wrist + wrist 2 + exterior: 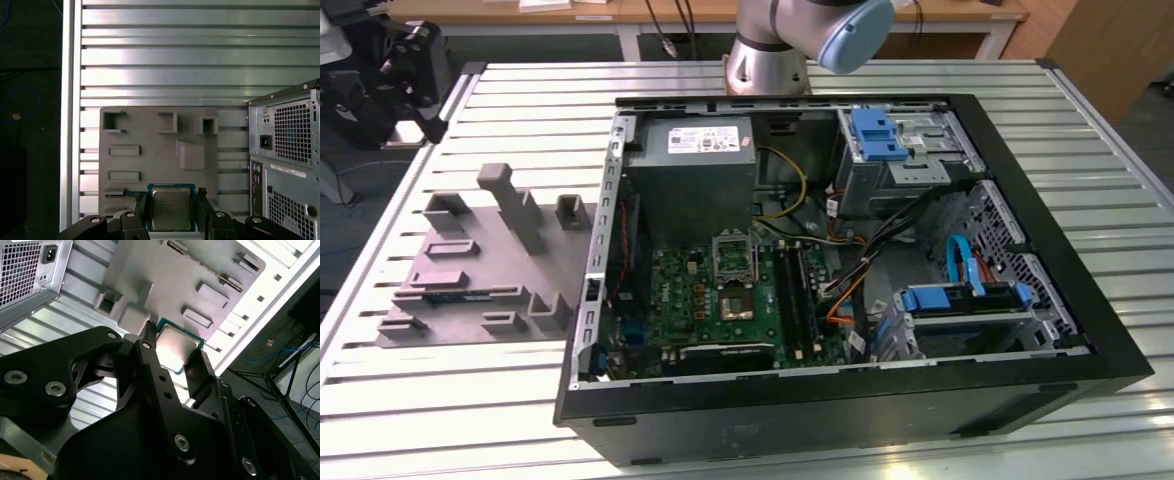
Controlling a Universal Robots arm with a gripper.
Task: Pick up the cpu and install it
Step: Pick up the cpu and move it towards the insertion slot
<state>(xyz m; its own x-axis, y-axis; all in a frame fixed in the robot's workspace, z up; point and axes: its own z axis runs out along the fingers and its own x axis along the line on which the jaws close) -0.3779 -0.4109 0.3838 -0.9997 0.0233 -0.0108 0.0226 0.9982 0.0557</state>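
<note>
The cpu (pixel 171 209) is a small square chip with a pale silvery top and a thin dark rim. It sits between the two black fingers of my gripper (pixel 172 200), which is shut on its opposite edges. In both wrist views the chip hangs high above the grey plastic tray (pixel 150 165). The second wrist view shows the cpu (pixel 179 347) clamped in the gripper (pixel 176 351) by the fingertips (pixel 149 335). In the exterior view the open computer case (pixel 854 400) lies on its side, with the green motherboard (pixel 687 300) and its empty socket frame (pixel 734 258) exposed.
The grey tray (pixel 467 270) with raised blocks lies on the slatted metal table (pixel 1121 130), at the exterior view's left of the case. Inside the case are a grey power supply (pixel 694 170), blue drive brackets (pixel 878 135) and loose cables (pixel 894 240). The arm's base (pixel 767 60) stands behind the case.
</note>
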